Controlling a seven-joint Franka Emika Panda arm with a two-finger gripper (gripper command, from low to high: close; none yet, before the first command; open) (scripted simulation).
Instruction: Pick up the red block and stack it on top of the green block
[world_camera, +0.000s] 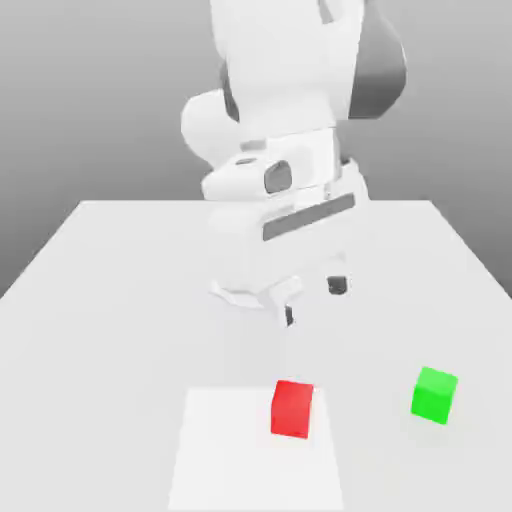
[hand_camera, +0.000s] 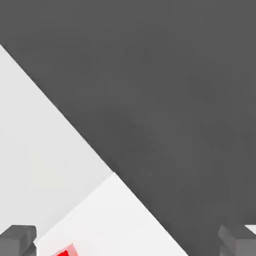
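Starting from the exterior view's left, a plain white square panel (world_camera: 235, 450) lay flat on the pale table (world_camera: 100, 350), brighter than the surface around it. Towards the panel's right-hand side in that view, near its far edge, sat the red block (world_camera: 291, 409), flat on its base and turned slightly, so that I could make out its top and its sides. Nothing touched it.

Just to the right of the block's middle in the exterior view, and higher up in the picture, hung my claw (world_camera: 312, 300). It was released: my two dark-tipped fingers (world_camera: 289, 316) stood wide apart with nothing between them, one on each side in the hand view too. My white arm (world_camera: 280, 70) rose behind and above, the hand tilted in the picture. Through the hand view I saw a corner of the white panel, a straight edge of the pale table against a dark grey area (hand_camera: 160, 90), and a small part of the red block.

Farthest to the exterior view's right, the green block (world_camera: 434, 395) rested on the bare table, off the panel and well apart from the red one, upright, slightly turned, with nothing on top.
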